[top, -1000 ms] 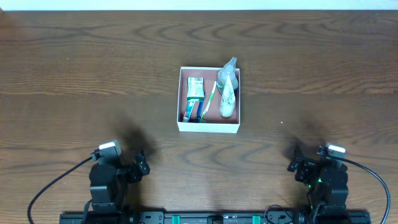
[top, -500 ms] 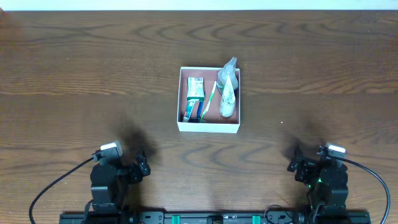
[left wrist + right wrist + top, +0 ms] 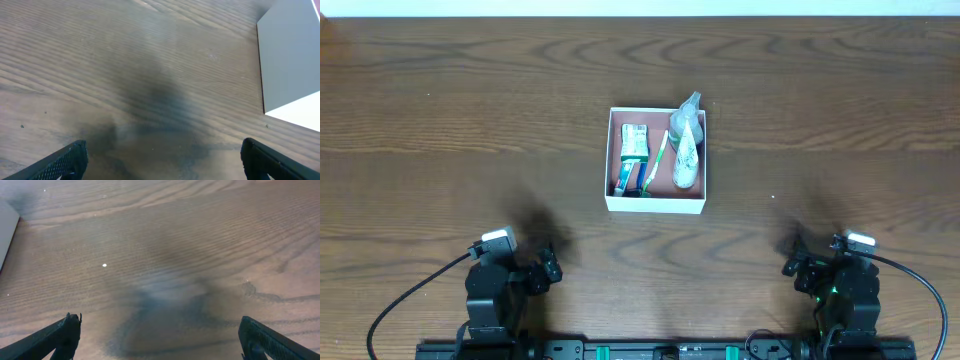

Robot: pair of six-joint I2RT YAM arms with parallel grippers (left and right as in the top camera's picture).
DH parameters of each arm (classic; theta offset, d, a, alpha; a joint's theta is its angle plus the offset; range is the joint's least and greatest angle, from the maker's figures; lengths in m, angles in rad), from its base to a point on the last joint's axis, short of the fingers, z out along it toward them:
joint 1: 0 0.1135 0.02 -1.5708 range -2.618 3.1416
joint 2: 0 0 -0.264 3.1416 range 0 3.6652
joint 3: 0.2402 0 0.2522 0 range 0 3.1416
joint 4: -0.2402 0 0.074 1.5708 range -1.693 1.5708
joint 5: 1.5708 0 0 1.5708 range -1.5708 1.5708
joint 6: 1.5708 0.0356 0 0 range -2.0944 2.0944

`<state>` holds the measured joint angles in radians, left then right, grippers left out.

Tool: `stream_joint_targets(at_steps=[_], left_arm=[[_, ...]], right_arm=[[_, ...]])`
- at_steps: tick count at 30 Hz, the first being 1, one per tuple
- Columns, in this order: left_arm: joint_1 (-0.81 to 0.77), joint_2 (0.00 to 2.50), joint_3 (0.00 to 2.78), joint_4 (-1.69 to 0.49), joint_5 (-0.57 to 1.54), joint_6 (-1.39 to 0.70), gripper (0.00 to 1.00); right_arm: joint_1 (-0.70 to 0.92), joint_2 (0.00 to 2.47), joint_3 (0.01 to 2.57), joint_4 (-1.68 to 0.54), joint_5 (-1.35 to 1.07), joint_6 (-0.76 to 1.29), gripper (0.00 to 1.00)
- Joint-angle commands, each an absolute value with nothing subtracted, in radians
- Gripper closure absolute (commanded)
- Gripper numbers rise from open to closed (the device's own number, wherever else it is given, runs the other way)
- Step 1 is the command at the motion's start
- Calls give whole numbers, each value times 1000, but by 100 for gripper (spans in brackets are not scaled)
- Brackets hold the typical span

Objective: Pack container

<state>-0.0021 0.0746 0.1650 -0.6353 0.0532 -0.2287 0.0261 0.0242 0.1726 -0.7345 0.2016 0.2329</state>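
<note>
Apparently only container [image 3: 290, 60] outer wall shows, left wrist; contents hidden.

I am looking down on a dark brown wood-grain table [image 3: 440, 110] that is filling nearly the whole overhead view, with a thin pale strip [image 3: 640, 7] showing beyond its far edge; whether wall or floor, I cannot tell. Soft light is falling on the wood, and two blurred shadows [image 3: 535, 225] are lying by the near edge, one toward each near corner.

The white container [image 3: 656, 205] is pinkish-brown inside, the table [image 3: 440, 120] wood-grained brown.
</note>
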Motion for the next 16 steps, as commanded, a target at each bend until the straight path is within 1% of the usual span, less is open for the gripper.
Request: stream_joint_targets(at_steps=[1, 16], left_arm=[[-5, 64, 155, -642, 60, -223, 2], [-5, 64, 155, -642, 60, -223, 2]], right_arm=[[18, 18, 167, -737, 205, 223, 1], [18, 18, 167, -737, 205, 223, 1]])
